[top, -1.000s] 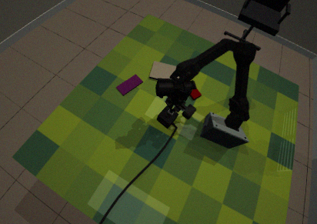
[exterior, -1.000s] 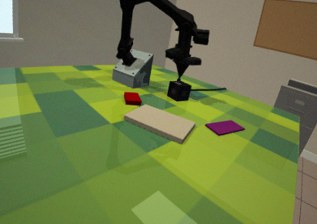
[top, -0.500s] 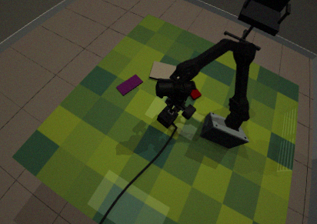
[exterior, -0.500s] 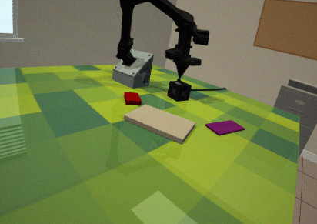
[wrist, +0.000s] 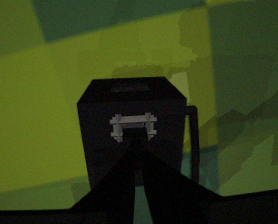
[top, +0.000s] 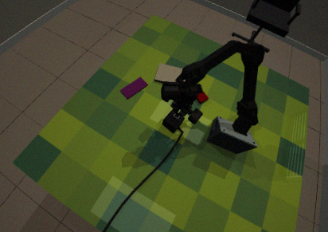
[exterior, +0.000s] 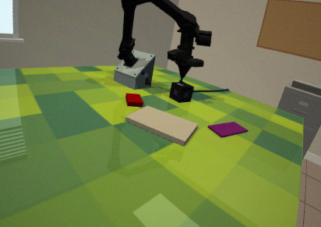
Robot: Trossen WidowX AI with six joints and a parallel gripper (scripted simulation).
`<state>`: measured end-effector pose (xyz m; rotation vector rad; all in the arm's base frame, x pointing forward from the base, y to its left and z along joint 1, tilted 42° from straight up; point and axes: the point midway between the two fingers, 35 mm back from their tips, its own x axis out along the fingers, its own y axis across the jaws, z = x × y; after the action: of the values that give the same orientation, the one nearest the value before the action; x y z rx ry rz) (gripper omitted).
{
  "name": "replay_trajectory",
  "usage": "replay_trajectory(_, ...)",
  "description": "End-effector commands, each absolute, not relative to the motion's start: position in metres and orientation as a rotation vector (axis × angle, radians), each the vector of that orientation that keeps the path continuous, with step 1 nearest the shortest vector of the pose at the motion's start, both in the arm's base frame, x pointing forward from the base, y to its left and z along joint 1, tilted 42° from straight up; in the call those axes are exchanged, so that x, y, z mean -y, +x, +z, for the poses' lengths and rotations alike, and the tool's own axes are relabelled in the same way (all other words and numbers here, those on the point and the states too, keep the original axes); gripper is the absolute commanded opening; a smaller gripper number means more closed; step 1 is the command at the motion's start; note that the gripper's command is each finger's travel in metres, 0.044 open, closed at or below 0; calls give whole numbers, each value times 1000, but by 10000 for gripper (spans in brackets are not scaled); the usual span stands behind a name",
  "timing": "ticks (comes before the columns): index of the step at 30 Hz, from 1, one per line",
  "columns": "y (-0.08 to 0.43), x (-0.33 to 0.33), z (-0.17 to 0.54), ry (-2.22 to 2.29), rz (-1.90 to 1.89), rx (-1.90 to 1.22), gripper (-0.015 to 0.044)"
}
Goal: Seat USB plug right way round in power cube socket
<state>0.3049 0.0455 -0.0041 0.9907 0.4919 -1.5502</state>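
The dark power cube (top: 172,123) (exterior: 181,92) (wrist: 100,150) stands on the table, its top socket (wrist: 133,119) outlined by a pale rim. The USB plug (wrist: 134,133) is a small dark shape at that socket, just ahead of the fingertips. My gripper (exterior: 181,80) (wrist: 137,158) points down at the cube's top and is shut on the plug. The fingers cover much of the plug, so its depth and which way round it sits cannot be told. In the top view the gripper body hides the fingertips.
A black cable (top: 147,171) (exterior: 212,90) (wrist: 194,145) runs from the cube across the table. A red block (top: 202,96) (exterior: 134,100), a cream slab (top: 167,73) (exterior: 161,123) and a purple slab (top: 134,88) (exterior: 227,129) lie nearby. The grey arm base (top: 228,138) (exterior: 128,77) stands beside the cube.
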Motion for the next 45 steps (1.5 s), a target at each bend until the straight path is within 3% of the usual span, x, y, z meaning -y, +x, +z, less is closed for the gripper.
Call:
replay_trajectory(1,305,-45,-5,987,-1548,-494,0)
replay_trajectory(45,305,-42,-9,987,-1548,-494,0)
